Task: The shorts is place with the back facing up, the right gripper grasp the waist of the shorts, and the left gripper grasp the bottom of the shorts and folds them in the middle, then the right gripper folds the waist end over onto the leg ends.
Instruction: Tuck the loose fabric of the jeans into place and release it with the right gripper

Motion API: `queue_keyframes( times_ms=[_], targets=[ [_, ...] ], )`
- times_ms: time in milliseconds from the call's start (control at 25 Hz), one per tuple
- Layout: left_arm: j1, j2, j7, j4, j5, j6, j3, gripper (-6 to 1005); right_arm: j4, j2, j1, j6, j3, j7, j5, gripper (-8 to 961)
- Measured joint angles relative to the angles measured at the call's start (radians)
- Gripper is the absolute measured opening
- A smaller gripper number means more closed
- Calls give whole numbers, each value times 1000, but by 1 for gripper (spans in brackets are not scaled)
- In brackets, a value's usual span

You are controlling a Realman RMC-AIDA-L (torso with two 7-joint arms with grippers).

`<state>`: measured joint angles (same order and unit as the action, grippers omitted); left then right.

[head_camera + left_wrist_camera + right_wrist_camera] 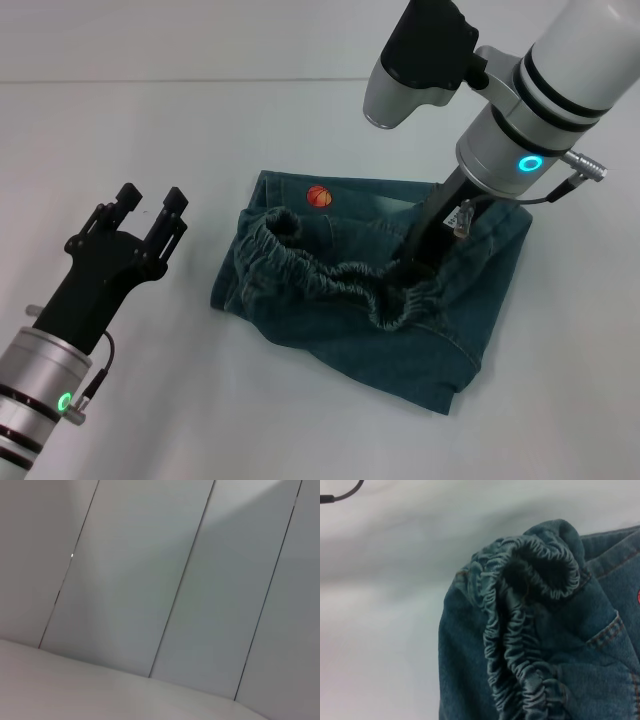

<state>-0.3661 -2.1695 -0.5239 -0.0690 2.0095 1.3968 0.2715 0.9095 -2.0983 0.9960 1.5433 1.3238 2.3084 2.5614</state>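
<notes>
The blue-green denim shorts [340,335] lie folded on the white table. Their ruffled elastic waist [320,270] runs across the middle of the pile, and the leg ends [380,190] lie at the far edge beside a small orange basketball print [319,196]. My right gripper [415,268] reaches down from the far right, its black fingers buried in the bunched waist. The right wrist view shows the gathered waist [520,645] close up over denim [465,650], with no fingers in the picture. My left gripper [150,202] hovers open to the left of the shorts, holding nothing.
The white table [150,400] spreads on all sides of the shorts. The left wrist view shows only grey wall panels [150,580] and a strip of table [75,690]. A thin cable [340,495] crosses a corner of the right wrist view.
</notes>
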Motion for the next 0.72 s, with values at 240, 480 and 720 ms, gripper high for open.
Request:
queue_keyframes(
  times_ms=[240, 480, 720],
  targets=[
    [5, 1, -3, 8, 0, 7, 20, 633, -8, 2, 0, -19, -3, 0, 0, 252],
    [9, 2, -3, 10, 0, 9, 29, 632, -3, 6, 0, -40, -14, 0, 0, 123],
    [9, 2, -4, 16, 0, 19, 46, 632, 10, 10, 4, -106, -96, -7, 0, 58]
  ],
)
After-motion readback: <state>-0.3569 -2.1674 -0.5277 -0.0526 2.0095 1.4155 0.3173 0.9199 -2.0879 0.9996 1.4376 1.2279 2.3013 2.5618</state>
